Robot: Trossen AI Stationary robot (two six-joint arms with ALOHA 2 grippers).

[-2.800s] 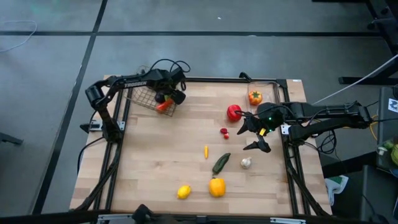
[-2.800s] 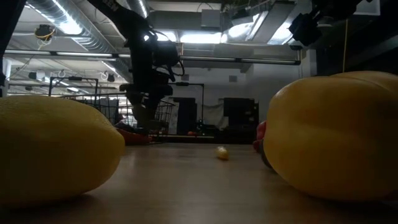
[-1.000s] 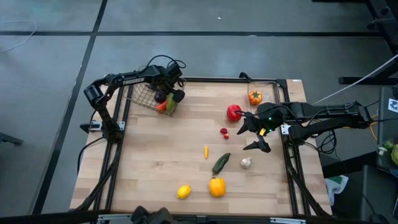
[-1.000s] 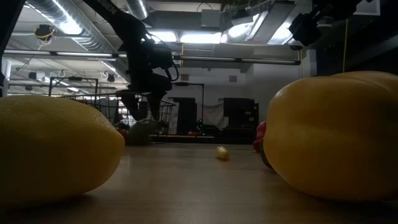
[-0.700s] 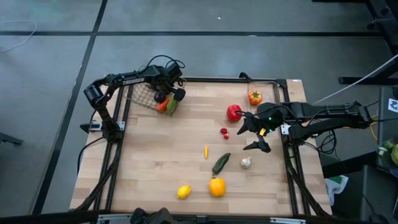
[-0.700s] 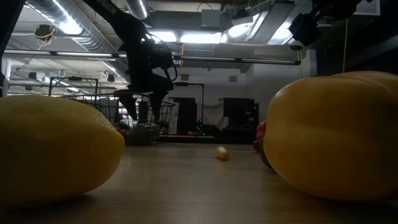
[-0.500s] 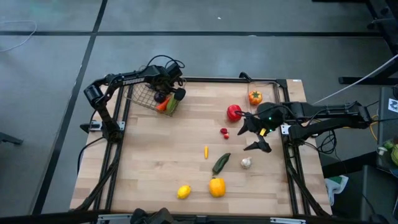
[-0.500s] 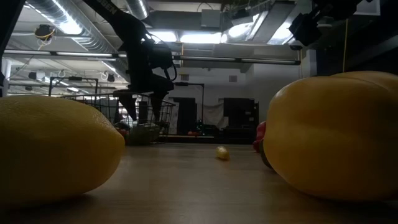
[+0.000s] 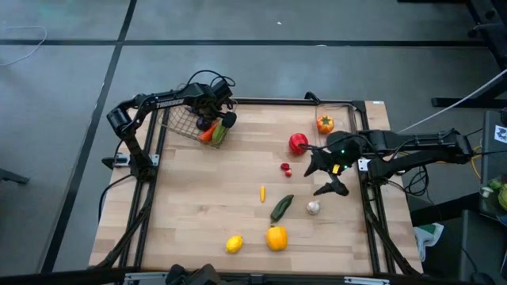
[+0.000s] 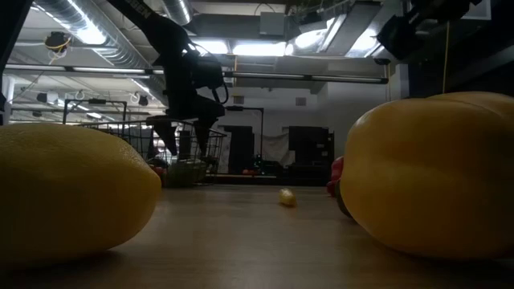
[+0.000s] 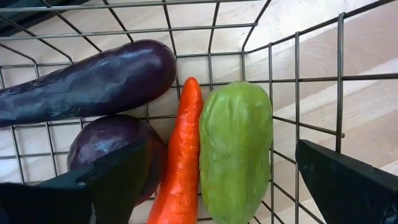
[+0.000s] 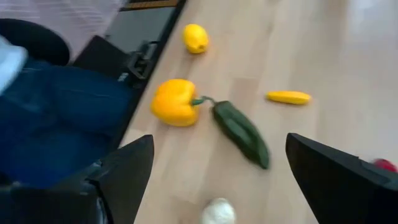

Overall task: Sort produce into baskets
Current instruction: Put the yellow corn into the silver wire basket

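My left gripper [image 9: 212, 123] [image 11: 217, 186] hangs open, pointing down, over the dark wire basket [image 9: 184, 120]. In the basket lie a long aubergine [image 11: 87, 78], a round purple piece [image 11: 118, 149], an orange carrot [image 11: 185, 155] and a green vegetable [image 11: 236, 146]. My right gripper [image 9: 326, 176] [image 12: 217, 168] stands open above the table's right side. Below it are a garlic bulb [image 9: 314, 207], a green pepper [image 9: 281, 207] and a small yellow piece [image 9: 263, 192]. An orange pepper [image 9: 325, 123] sits by the clear bin [image 9: 348, 111] at the far right.
A red piece [image 9: 298, 143] and a small red one [image 9: 286, 168] lie left of my right gripper. A yellow bell pepper [image 9: 276, 237] and a lemon [image 9: 234, 244] rest near the front edge. Blue cloth [image 12: 50, 118] shows beyond the table's near edge.
My left gripper has rolled a little about its own line above the wire basket and has opened wider. My right gripper's wrist has turned slightly in place.
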